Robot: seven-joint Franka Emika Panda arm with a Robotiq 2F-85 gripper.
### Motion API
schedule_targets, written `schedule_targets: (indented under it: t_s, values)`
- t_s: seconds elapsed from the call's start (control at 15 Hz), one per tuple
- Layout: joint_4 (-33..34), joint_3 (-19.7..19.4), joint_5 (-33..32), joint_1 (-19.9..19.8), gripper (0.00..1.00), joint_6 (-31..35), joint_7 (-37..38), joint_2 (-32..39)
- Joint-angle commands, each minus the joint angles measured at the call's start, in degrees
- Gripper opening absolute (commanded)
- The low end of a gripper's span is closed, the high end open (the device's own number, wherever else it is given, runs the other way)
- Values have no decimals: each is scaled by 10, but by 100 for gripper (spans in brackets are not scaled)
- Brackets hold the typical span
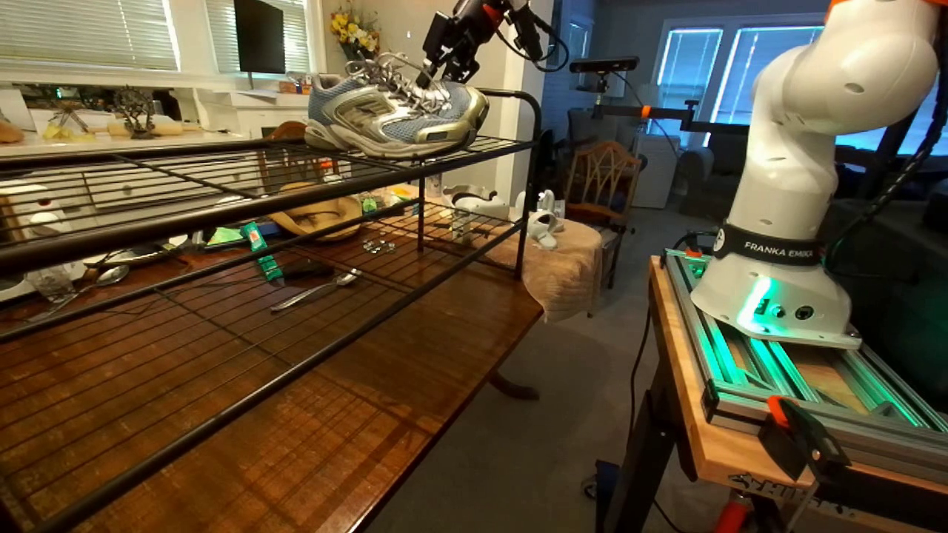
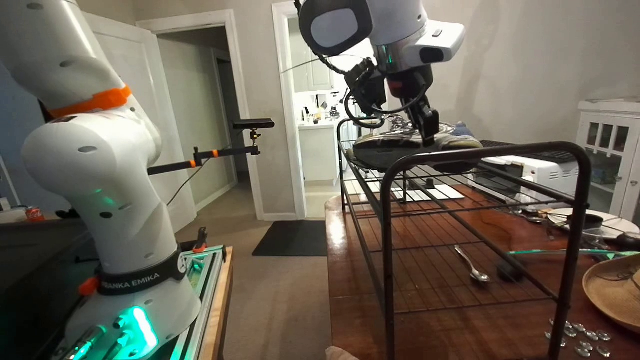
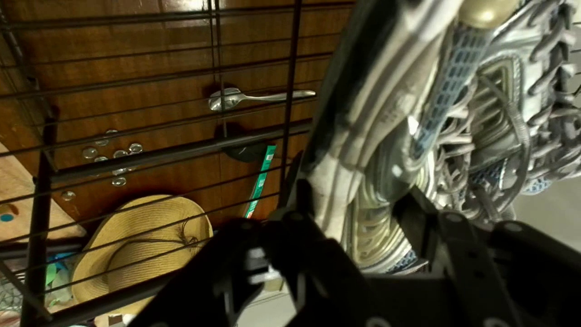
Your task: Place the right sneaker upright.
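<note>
The right sneaker lies on its side on the rack's upper shelf. Its sole faces the camera in an exterior view, and its pale sole edge shows in the wrist view. The matching twin sneaker stands upright beside it; its blue part shows behind the right sneaker. My gripper straddles the right sneaker, one finger along the sole and one on the upper side. Whether the fingers press on it I cannot tell. The gripper points down; in an exterior view the gripper is partly behind the twin's laces.
The black wire rack stands on a wooden table. A curved end bar rises near the shoes. Below lie a spoon, a green wrapper, glass pebbles and a straw hat. A white oven stands behind.
</note>
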Motion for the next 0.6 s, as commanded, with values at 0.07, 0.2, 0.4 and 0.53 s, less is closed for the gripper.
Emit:
schedule_targets:
  t_s: [0.07, 0.2, 0.4, 0.53]
  values:
    - [-17, -7, 36, -2, 24, -17, -57, -8]
    - [-15, -3, 18, -8, 63, -14, -54, -5]
    - [-13, 2, -20, -19, 82, -3, -42, -2]
    - [-11, 1, -43, -25, 97, -1, -39, 1]
